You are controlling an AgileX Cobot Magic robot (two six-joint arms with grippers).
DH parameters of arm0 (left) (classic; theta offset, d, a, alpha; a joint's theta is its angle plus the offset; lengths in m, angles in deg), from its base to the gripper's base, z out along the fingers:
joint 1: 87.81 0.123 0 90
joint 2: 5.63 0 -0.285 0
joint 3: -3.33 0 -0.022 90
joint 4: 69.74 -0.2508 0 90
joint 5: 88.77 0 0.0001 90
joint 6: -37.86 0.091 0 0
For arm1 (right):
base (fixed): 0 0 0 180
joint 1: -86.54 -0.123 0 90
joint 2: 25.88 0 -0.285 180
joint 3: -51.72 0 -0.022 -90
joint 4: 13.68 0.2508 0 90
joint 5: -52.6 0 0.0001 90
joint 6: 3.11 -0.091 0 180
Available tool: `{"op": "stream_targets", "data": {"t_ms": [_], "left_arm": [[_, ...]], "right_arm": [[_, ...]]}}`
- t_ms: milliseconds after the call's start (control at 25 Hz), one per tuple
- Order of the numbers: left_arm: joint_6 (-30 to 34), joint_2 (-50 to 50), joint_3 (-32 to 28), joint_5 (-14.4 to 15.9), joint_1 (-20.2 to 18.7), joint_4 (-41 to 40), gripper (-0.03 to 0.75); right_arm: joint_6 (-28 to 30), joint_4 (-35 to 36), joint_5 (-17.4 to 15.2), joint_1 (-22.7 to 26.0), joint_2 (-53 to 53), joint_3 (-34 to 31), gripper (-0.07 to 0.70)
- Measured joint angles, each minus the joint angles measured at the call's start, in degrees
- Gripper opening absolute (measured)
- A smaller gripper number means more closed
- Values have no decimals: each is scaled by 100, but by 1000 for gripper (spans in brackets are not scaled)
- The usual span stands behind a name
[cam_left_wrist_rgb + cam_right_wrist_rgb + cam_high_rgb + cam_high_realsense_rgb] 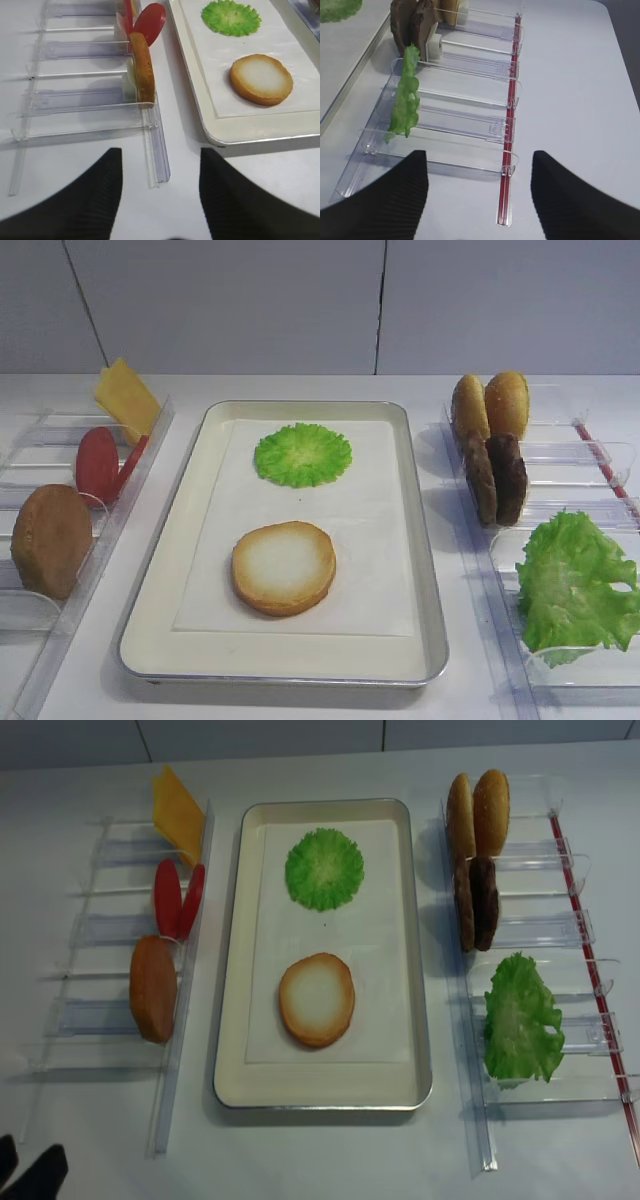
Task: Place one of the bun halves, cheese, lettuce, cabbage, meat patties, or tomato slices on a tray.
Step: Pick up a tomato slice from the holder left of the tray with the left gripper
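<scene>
The silver tray (300,652), lined with white paper, holds a bun half (284,567) with its cut face up and a round frilly green cabbage piece (302,454). The left rack carries the cheese (127,398), tomato slices (98,464) and another bun half (50,540). In the right rack stand two bun halves (490,405), meat patties (496,478) and leafy lettuce (575,580). My left gripper (161,155) hangs open and empty over bare table in front of the left rack. The right gripper (479,155) is open and empty at the near end of the right rack.
Clear plastic racks (110,930) (560,930) flank the tray, each with several dividers. A red strip (510,125) runs along the right rack's outer edge. White table (320,1160) lies in front of the tray, and a pale wall stands behind.
</scene>
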Motion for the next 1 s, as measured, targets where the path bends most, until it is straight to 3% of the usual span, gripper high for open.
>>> {"op": "stream_targets", "data": {"t_ms": [160, 320, 840, 1000], "left_arm": [[152, -646, 395, -330, 0, 8, 341], [262, -1602, 872, -371, 0, 12, 354], [375, -5342, 2817, 328, -13, 225, 358], [294, -6117, 3259, 326, -498, 77, 359]], "right_arm": [[0, 0, 0, 0, 0, 0, 486], [11, 0, 0, 0, 0, 0, 486], [0, -11, 0, 0, 0, -10, 486], [0, -11, 0, 0, 0, -9, 486]]}}
